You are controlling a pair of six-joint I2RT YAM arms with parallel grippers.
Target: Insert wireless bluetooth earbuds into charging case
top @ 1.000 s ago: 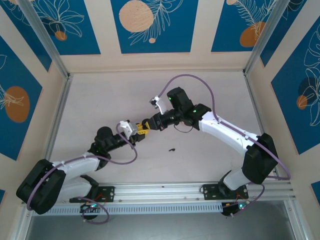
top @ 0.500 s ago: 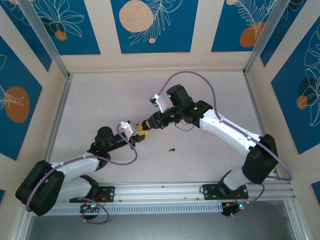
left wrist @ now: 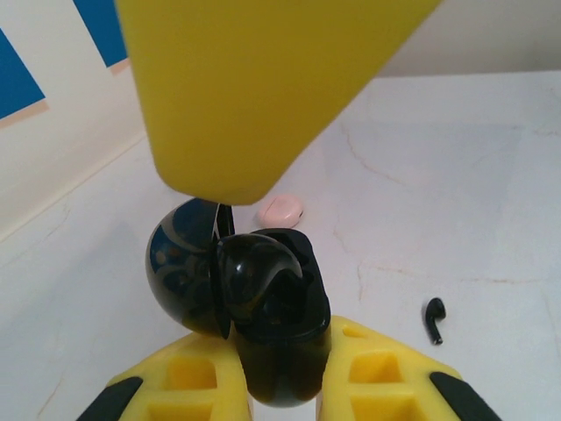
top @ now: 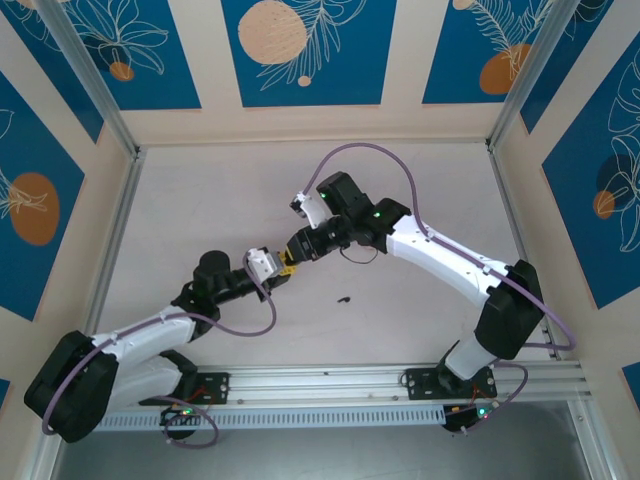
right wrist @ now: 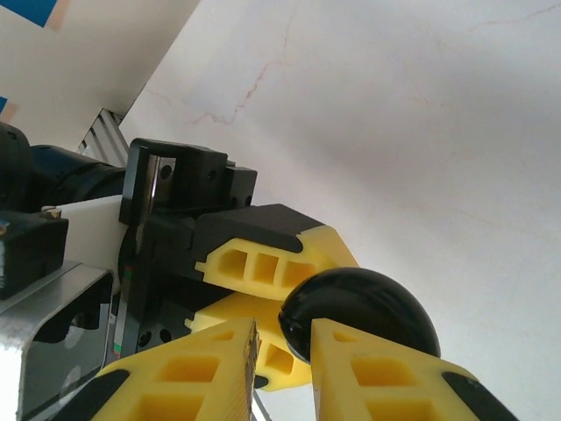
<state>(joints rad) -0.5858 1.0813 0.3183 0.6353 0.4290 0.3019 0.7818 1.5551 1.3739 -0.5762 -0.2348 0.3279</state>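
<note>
Where the left wrist looks out, left end effector (left wrist: 285,386): both yellow fingers clamped on the black charging case (left wrist: 272,298)
Case: upright between those fingers, lid swung open to the left
Right end effector (right wrist: 285,335): fingers drawn close together, just by the case; cannot tell whether they pinch anything
Black earbud (left wrist: 435,319): lying on the desk (left wrist: 456,175), apart from the case
Pink rounded thing (left wrist: 280,210): on the desk behind the case

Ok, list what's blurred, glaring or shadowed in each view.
Left wrist: the yellow finger overhead is out of focus, too near the lens, and the black case carries glossy reflections. Right wrist: the same case is crisp, with little glare. Top external: even light, only faint shadows on the table.
</note>
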